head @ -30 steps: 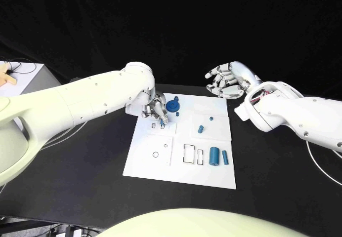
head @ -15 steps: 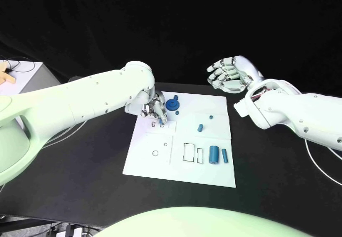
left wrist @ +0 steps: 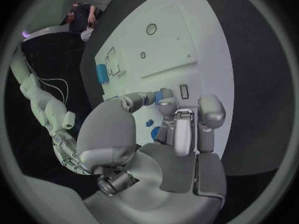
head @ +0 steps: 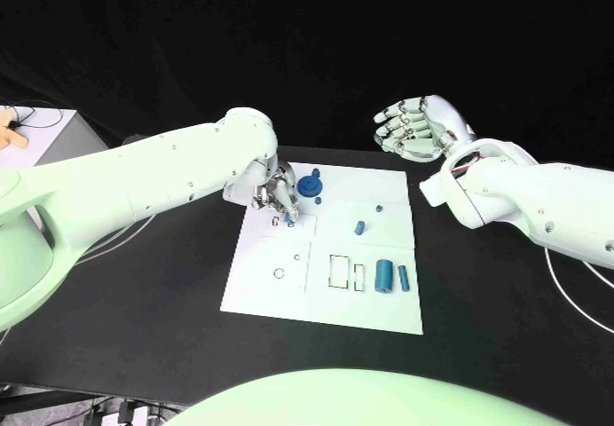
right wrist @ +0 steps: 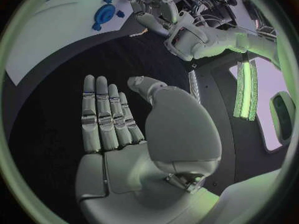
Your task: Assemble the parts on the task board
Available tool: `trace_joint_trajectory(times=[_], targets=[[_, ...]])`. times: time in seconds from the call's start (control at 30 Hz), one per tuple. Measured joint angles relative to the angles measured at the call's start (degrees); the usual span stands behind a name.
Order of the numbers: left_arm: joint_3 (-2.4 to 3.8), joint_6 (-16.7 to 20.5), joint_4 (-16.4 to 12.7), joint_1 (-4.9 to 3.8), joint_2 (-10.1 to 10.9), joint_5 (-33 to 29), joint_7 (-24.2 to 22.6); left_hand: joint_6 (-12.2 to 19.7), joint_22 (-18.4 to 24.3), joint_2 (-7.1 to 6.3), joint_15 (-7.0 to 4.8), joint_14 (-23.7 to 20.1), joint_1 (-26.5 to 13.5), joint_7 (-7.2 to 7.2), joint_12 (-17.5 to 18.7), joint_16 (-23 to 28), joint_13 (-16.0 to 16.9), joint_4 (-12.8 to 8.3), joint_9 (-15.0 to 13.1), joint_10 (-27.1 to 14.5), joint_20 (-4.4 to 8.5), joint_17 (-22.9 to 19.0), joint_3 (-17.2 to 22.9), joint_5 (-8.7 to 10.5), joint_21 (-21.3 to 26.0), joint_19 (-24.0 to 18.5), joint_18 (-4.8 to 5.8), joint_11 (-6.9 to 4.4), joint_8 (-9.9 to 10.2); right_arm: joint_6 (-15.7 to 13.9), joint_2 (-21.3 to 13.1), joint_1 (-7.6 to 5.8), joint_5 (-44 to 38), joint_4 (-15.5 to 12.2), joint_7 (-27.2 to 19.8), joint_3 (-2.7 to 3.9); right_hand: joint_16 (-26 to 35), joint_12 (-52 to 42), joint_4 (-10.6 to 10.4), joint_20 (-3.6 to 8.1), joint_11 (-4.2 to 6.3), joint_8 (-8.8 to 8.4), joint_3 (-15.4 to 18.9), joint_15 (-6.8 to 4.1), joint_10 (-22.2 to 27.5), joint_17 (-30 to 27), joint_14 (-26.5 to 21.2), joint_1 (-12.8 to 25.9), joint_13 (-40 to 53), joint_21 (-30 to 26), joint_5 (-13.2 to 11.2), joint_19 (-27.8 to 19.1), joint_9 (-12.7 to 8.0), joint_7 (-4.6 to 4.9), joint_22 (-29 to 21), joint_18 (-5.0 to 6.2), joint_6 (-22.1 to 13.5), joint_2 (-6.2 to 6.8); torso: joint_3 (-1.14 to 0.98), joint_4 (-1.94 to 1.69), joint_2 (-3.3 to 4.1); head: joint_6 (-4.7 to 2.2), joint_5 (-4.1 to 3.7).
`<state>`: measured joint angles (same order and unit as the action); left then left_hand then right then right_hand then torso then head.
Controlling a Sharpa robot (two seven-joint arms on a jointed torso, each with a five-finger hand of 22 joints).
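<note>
The white task board (head: 326, 302) lies in the middle of the black table. My left hand (head: 274, 196) hovers over its far left corner, fingertips pointing down at two small slots (head: 283, 224). In the left wrist view the thumb and a finger (left wrist: 167, 106) pinch a small blue part (left wrist: 159, 96) close to a slot (left wrist: 184, 91). A blue gear-shaped part (head: 310, 187) stands just right of that hand. Two small blue parts (head: 359, 229) lie mid-board, and two blue cylinders (head: 385, 277) lie near the right edge. My right hand (head: 412, 124) is raised beyond the board's far right corner and holds nothing; its fingers (right wrist: 106, 114) are stretched out.
Rectangular recesses (head: 339, 273) and a ring mark (head: 279, 276) show on the board's near half. A pale box (head: 45, 142) stands at the table's far left. Black table surface (head: 141, 302) surrounds the board.
My right hand has shifted slightly sideways beyond the board's far edge. My left hand has stayed over the slots, shifting only slightly.
</note>
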<state>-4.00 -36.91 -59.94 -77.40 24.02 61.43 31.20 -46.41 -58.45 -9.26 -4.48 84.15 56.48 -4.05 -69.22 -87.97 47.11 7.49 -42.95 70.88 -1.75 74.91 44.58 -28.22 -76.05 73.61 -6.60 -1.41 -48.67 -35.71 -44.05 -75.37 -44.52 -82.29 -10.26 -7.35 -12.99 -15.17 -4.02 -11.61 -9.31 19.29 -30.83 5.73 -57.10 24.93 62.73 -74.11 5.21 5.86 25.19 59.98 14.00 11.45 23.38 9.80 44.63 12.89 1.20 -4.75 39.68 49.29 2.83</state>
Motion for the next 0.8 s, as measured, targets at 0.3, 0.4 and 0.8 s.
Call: trace_joint_trajectory(times=[0.3, 0.4, 0.8], targets=[[-0.04, -0.71, -0.01, 0.02, -0.06, 0.0, 0.05, 0.0, 0.0, 0.0, 0.0, 0.0, 0.0, 0.0, 0.0, 0.0, 0.0, 0.0, 0.0, 0.0, 0.0, 0.0, 0.0, -0.19, 0.0, 0.0, 0.0, 0.01, -0.19, -0.03, 0.06, 0.0, 0.74, 0.06, -0.19, 0.0, 0.64, 0.23, 0.16, -0.09, 0.0, 0.0, 0.16, 0.0, 0.0, -0.44, 0.0, 0.0, -0.52, -0.46, 0.0, 0.09, -0.13, 0.0, -0.81, -0.01, 0.0, 0.0, 0.0, 0.0, -0.01, 0.09, 0.0], [-0.05, -0.82, -0.01, 0.06, -0.13, 0.0, 0.07, 0.0, 0.01, 0.0, 0.0, 0.0, 0.0, 0.0, 0.0, 0.0, 0.0, 0.0, 0.0, 0.0, 0.0, 0.0, 0.0, -0.19, 0.0, 0.0, 0.0, 0.01, -0.19, -0.03, 0.08, 0.0, 0.86, 0.07, -0.23, 0.0, 0.66, 0.23, 0.18, -0.09, 0.0, 0.0, 0.14, 0.02, 0.0, -0.48, 0.03, 0.22, -0.63, -0.55, 0.0, 0.08, -0.15, 0.0, -0.99, -0.01, 0.0, -0.22, 0.0, 0.0, -0.02, 0.14, -0.03], [-0.08, -0.94, 0.38, 0.28, -0.4, -0.02, 0.08, 0.0, 0.01, 0.0, 0.0, 0.0, 0.0, 0.0, 0.0, 0.0, -0.01, 0.0, 0.0, 0.08, 0.0, 0.0, 0.0, -0.18, 0.0, 0.0, 0.0, 0.09, -0.19, -0.01, 0.12, 0.0, 1.1, 0.12, -0.27, 0.0, 1.24, 0.44, 0.41, -0.08, 0.01, 0.0, 0.09, 0.2, 0.0, -0.86, 0.2, 0.22, -1.03, -0.97, 0.0, 0.09, -0.29, -0.02, -1.66, -0.02, -0.39, -0.23, 0.0, 0.0, -0.01, 0.3, -0.05]])
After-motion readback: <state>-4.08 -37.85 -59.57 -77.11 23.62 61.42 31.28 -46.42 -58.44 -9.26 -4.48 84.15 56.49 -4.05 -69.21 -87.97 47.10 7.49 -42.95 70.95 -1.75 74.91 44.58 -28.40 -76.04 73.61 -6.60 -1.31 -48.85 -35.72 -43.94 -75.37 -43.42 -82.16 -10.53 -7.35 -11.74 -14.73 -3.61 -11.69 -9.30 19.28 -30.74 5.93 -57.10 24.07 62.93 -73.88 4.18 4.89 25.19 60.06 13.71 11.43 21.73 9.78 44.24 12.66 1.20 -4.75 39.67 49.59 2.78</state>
